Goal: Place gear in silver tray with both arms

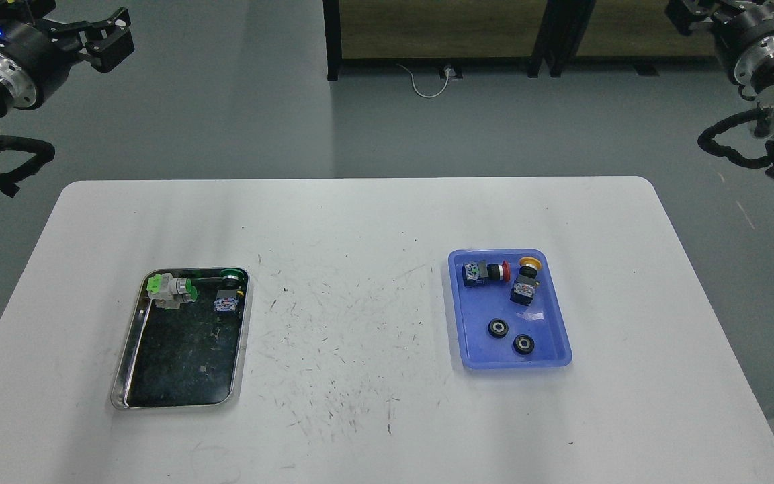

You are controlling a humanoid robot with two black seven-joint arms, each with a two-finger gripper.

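Note:
Two small black gears [498, 328] [523, 345] lie side by side in the near half of the blue plastic tray [474, 349], right of centre on the table. The silver tray [128, 349] sits at the left, its dark bottom mostly bare. In its far end lie a green push-button part [172, 289] and a second green-capped part [228, 292]. My left gripper [115, 33] hangs high at the top left, far from the table, its fingers apart with nothing between them. My right gripper [682, 13] is at the top right corner, dark and partly cut off.
The blue tray also holds a red push-button [488, 271] and a yellow one [527, 279] at its far end. The white table [360, 222] is scuffed in the middle. Dark furniture legs and a cable [427, 84] stand beyond the table.

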